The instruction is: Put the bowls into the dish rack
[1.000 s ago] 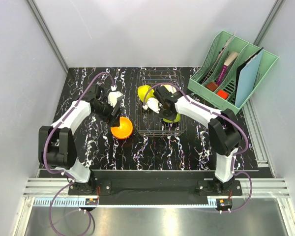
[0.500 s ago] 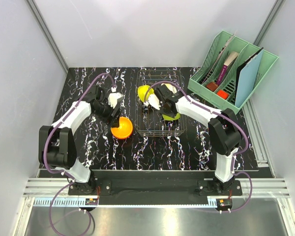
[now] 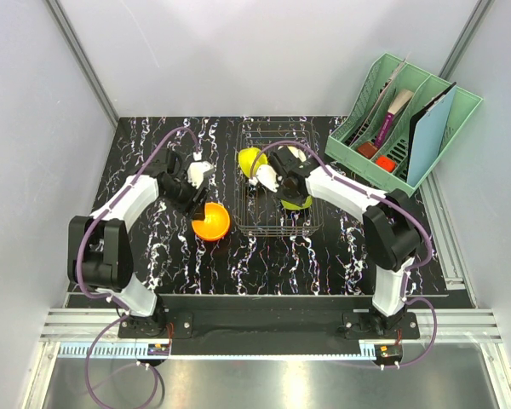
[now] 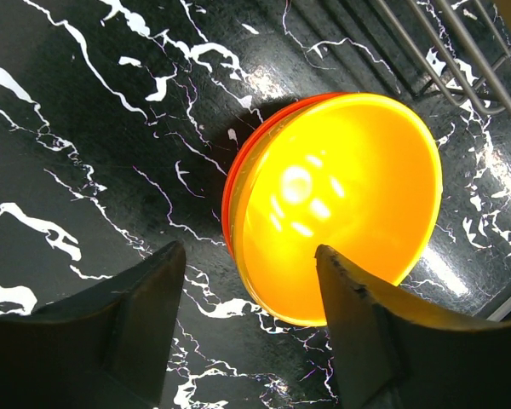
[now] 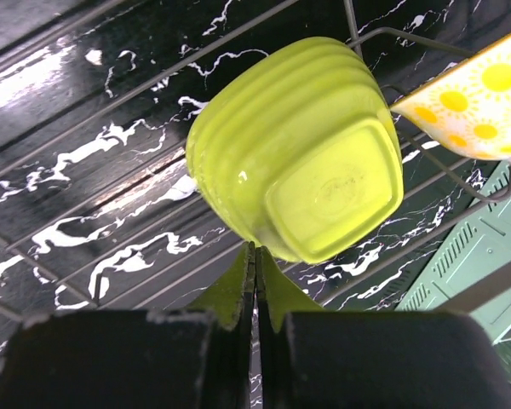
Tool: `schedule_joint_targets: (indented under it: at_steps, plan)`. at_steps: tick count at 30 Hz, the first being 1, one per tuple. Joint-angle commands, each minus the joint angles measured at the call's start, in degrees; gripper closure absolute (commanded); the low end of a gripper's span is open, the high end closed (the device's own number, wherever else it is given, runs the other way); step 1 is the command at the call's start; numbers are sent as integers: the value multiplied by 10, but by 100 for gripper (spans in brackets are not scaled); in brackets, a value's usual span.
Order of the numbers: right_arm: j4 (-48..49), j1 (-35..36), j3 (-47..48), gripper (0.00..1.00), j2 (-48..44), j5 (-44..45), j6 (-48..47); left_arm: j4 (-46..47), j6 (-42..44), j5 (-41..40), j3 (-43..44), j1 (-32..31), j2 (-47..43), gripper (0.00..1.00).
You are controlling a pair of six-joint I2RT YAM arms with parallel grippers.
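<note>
We've narrowed our left gripper (image 4: 249,250), jaws still apart over the orange bowl (image 4: 341,196) on the black marbled table (image 4: 85,128). Our right gripper (image 5: 255,251) pinches the lime bowl (image 5: 298,145). Pale walls (image 3: 238,51) surround us.

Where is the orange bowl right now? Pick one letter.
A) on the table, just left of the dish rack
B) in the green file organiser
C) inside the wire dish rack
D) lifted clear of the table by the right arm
A: the orange bowl lies on the black marbled table, outside the left side of the dish rack.
</note>
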Motion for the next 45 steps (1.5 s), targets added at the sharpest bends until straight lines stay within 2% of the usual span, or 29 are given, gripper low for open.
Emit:
schedule_joint_targets:
  at_steps: [1, 5, 6, 8, 9, 12, 13, 16, 18, 19, 22, 23, 27, 33, 39, 40, 43, 45]
  plan:
    - [-12, -1, 30, 95, -51, -29, 10, 9, 5, 2, 2, -2, 9, 38]
    - [-15, -1, 33, 94, -63, -36, 13, 9, 2, 5, 6, -3, 14, 47]
    - [-15, -1, 32, 90, -66, -36, 13, 9, 0, 6, 6, -4, 12, 55]
    - [-15, -2, 32, 83, -69, -36, 13, 9, -1, 4, 11, -4, 12, 61]
    - [-15, -2, 33, 74, -69, -36, 13, 9, -1, 3, 11, -7, 12, 64]
    - [-15, -3, 36, 61, -70, -36, 16, 6, -1, -1, 13, -9, 13, 74]
    - [-15, -3, 37, 53, -71, -37, 17, 5, -1, -1, 15, -9, 12, 79]
    - [-14, -7, 41, 43, -70, -34, 21, 2, 0, -3, 15, -10, 12, 87]
    - [-11, -9, 43, 39, -69, -31, 23, 2, 2, -4, 15, -10, 12, 92]
    - [-10, -10, 44, 33, -69, -30, 24, 2, 1, -4, 15, -11, 12, 93]
    - [-9, -13, 47, 27, -69, -30, 29, 1, 2, -6, 16, -11, 13, 100]
    - [-9, -15, 50, 22, -69, -33, 31, 0, 2, -6, 17, -11, 12, 100]
    - [-15, -31, 70, 12, -74, -76, 67, -11, 5, -4, 36, -11, 8, 100]
    - [-55, -77, 128, 8, -74, -218, 132, -46, 3, 23, 97, -11, -6, 100]
    - [-83, -123, 164, 6, -68, -413, 195, -89, 3, 67, 167, -21, -31, 100]
    - [-89, -134, 170, 6, -68, -479, 203, -91, 3, 69, 174, -25, -35, 100]
    - [-94, -147, 173, 2, -63, -592, 232, -92, 3, 81, 193, -44, -53, 100]
    - [-97, -148, 172, 2, -60, -633, 240, -92, 2, 87, 205, -61, -66, 100]
